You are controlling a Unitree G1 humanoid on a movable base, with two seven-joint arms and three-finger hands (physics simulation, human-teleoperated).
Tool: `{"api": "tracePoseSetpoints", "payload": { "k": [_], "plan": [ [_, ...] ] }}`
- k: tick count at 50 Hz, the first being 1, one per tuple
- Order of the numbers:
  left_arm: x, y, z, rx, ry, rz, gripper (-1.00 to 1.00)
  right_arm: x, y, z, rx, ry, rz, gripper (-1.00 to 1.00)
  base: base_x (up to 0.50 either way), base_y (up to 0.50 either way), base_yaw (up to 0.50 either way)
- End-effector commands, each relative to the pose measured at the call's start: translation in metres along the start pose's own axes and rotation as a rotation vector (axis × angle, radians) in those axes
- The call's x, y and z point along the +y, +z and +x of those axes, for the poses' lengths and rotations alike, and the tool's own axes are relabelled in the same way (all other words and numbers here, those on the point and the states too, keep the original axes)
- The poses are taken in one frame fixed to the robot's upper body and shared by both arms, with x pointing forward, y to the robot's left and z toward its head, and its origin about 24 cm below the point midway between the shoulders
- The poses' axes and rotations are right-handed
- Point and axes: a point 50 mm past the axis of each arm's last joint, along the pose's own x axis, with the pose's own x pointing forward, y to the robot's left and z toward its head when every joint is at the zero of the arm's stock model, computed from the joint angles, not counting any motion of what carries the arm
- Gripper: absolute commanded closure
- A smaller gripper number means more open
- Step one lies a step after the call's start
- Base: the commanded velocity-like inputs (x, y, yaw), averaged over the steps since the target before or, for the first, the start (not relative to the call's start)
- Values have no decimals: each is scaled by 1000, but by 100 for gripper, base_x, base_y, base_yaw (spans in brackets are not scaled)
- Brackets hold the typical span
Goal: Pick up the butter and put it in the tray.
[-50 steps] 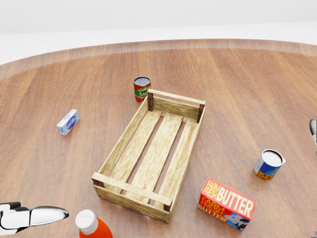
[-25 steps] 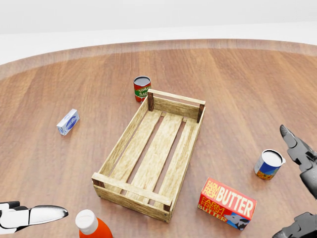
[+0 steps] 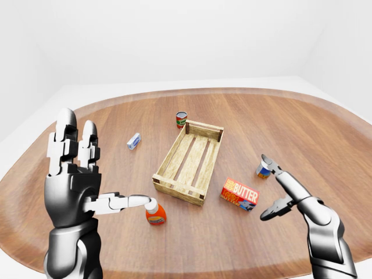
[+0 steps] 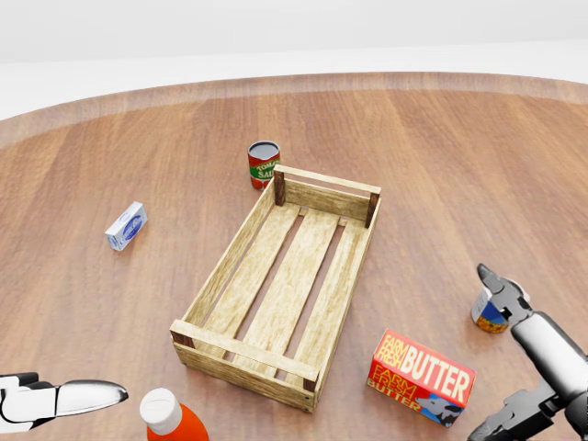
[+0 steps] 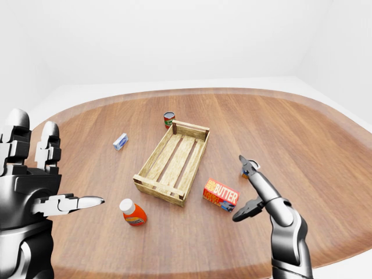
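Observation:
The butter (image 4: 421, 378) is a red and orange box lying flat on the wooden table, just right of the near end of the tray (image 4: 228, 265), a slatted wooden crate with nothing in it. My right hand (image 3: 278, 189) is open, fingers spread, hovering a little to the right of the butter and not touching it. My left hand (image 3: 87, 174) is open and raised at the left, far from the butter, with its thumb pointing towards an orange bottle.
An orange bottle with a white cap (image 4: 171, 418) stands left of the tray's near end. A red can (image 4: 263, 164) stands at the tray's far end. A blue and white can (image 4: 494, 308) sits behind my right hand. A small blue box (image 4: 126, 226) lies at left.
My right hand has come further into the head view from the right and moved down and left towards the butter. The left hand and the objects have not moved.

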Motion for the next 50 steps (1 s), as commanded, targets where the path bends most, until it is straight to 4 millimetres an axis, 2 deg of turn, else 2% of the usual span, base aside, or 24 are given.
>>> {"api": "tracePoseSetpoints", "payload": {
  "k": [1, 4, 10, 16, 18, 31, 37, 50],
  "plan": [
    [-1, 0, -1, 3, -2, 2, -100, 12, -10, 15, 27, 37, 53, -100, 0, 0, 0],
    [-2, -1, -2, 9, -8, 1, -100, 18, -16, 15, 50, 58, 57, -100, 0, 0, 0],
    [2, 1, 2, -11, 4, 1, -100, 16, -17, 13, 57, 70, 46, -100, 0, 0, 0],
    [0, 0, 0, 0, -1, 0, -100, 27, -31, 16, 112, 99, 72, -100, 0, 0, 0],
    [1, 2, 0, -8, 1, 1, -100, 30, -29, 16, 113, 118, 53, -100, 0, 0, 0],
    [1, 1, 0, -4, -1, 2, -100, 34, -41, 21, 162, 134, 74, -100, 0, 0, 0],
    [1, 0, 0, -2, -3, 2, -100, 29, -36, 24, 147, 132, 59, -100, 0, 0, 0],
    [1, -1, 1, 1, 1, 2, -100, 34, -44, 31, 183, 142, 71, -100, 0, 0, 0]
  ]
}}
